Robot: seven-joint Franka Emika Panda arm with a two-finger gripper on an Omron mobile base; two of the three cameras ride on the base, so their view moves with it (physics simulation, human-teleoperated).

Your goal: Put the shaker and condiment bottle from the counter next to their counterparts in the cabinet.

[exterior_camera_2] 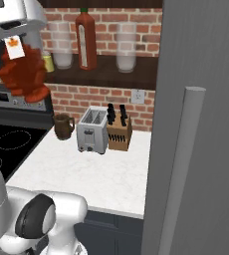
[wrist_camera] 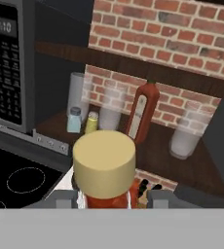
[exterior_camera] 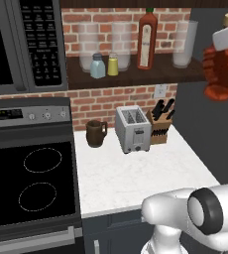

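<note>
- Condiment bottle [wrist_camera: 105,192]: the squat, lumpy dark-red bottle with its tan stopper sits upright between the gripper's [wrist_camera: 115,198] 2 fingers, clamped at the neck just under the stopper, up in the air above the counter [exterior_camera: 136,173].
- In the left base view the held bottle [exterior_camera: 222,72] hangs at the right edge, level with the cabinet [exterior_camera: 136,75] shelf but out in front of it; in the right base view it [exterior_camera_2: 24,74] appears at the upper left, under the white hand.
- Below, the white speckled counter carries a dark brown mug [exterior_camera: 95,133], a silver toaster [exterior_camera: 132,129] with 2 slots and a wooden knife block [exterior_camera: 159,126], lined up along the brick wall.
- A black cooktop [exterior_camera: 31,183] with 2 outlined burners lies left of the counter, and a black microwave [exterior_camera: 22,44] hangs above it.
- On the dark brown cabinet shelf the yellow shaker [exterior_camera: 113,65] stands just beside the pale blue shaker [exterior_camera: 97,66], near the shelf's left end.
- The tall slim red bottle [exterior_camera: 146,39] with the pale label stands upright further right on the shelf, well apart from the 2 shakers.
- Hazy clear glasses [exterior_camera: 184,44] stand toward the back of the shelf, against the red brick wall.
</note>
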